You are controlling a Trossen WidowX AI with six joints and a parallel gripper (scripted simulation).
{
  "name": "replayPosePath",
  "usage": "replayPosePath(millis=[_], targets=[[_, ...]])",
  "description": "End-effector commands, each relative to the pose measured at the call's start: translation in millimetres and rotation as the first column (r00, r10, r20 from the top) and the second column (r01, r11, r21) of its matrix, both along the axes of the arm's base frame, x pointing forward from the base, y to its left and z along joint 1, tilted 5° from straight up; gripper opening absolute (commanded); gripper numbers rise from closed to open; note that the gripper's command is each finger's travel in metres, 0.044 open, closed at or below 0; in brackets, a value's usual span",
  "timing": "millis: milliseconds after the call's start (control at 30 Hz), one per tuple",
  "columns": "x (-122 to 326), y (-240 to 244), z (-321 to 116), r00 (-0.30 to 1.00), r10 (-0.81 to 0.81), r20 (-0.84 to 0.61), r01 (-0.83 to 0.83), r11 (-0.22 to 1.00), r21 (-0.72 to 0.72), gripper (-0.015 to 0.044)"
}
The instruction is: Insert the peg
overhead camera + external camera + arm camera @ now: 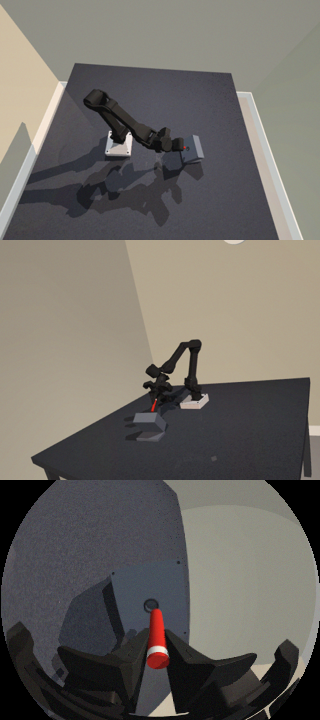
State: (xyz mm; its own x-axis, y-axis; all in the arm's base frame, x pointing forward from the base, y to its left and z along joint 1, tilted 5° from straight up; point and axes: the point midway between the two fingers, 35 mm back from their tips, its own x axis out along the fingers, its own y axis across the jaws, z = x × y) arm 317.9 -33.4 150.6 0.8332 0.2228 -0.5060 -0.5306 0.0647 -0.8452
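A round red peg [157, 626] [154, 405] with a white band near its top end is held tilted. In the top view only a small bit of the peg [184, 147] shows past the arm. My gripper [156, 632] [155, 401] is shut on the peg. The grey sloped panel [135, 582] [191, 155] [146, 417] has one round hole [151, 605] [187, 148]. In the wrist view the peg's far end appears just below and right of the hole, and the hole's rim still shows. I cannot tell whether the peg touches the panel's face.
The panel stands on a flat foot [148, 436] on the dark table [219, 180] [232, 426]. The arm's white base [118, 152] [189, 406] is on the table behind the gripper. The arm's shadows fall across the table.
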Motion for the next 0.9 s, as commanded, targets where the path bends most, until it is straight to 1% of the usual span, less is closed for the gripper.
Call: replayPosePath(millis=[0,467,867], targets=[[1,0,-8,1.0,-0.003,-0.011,0.003,1.0,0.002,0.0],[2,1,-9,1.0,-0.001,-0.007,0.001,1.0,-0.004,0.0],[14,4,-15,1.0,0.0,-0.005,0.0,1.0,-0.007,0.0]])
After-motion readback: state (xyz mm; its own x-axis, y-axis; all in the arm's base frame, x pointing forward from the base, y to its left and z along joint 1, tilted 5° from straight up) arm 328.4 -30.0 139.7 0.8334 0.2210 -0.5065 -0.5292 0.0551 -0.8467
